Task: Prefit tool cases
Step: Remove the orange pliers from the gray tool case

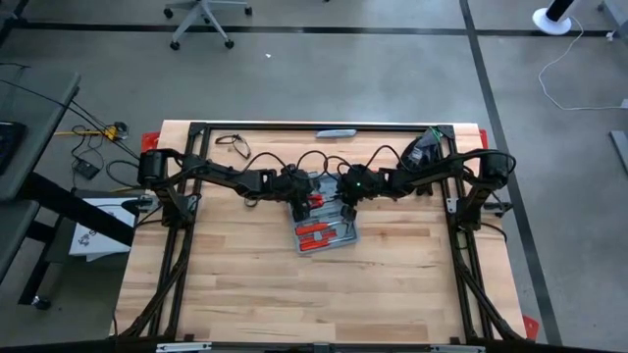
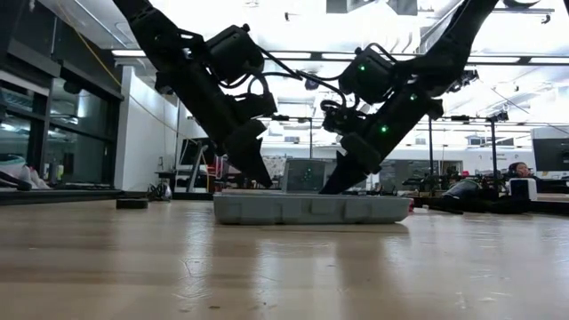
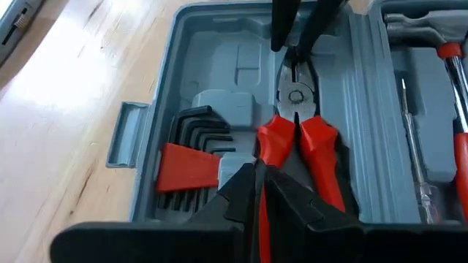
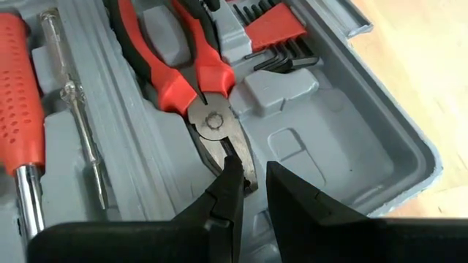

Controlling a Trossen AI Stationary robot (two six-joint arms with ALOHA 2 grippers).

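The grey-blue tool case lies open and flat at the table's middle, its moulded grey inside facing up. Red-handled pliers lie in its half with the handle tab, beside hex keys in a red holder. A clear screwdriver and a red-handled tool lie in the other half. My left gripper slants down at the pliers' handles, shut. My right gripper slants down at the pliers' nose from the opposite side. My left gripper pinches one red plier handle between its two fingers, a strip of red showing between them. It comes slanting down from the table's left, along the handle. The pliers lie in the case. My right gripper has the pliers' nose tip between its two fingers, slanting down from the table's right. One finger lies against the nose; whether the other touches, I cannot tell. The nose rests low in the case.
A black frame borders the table. At the far edge lie a dark looped cable, a flat grey thing and a dark object. Bare wood fills the near half.
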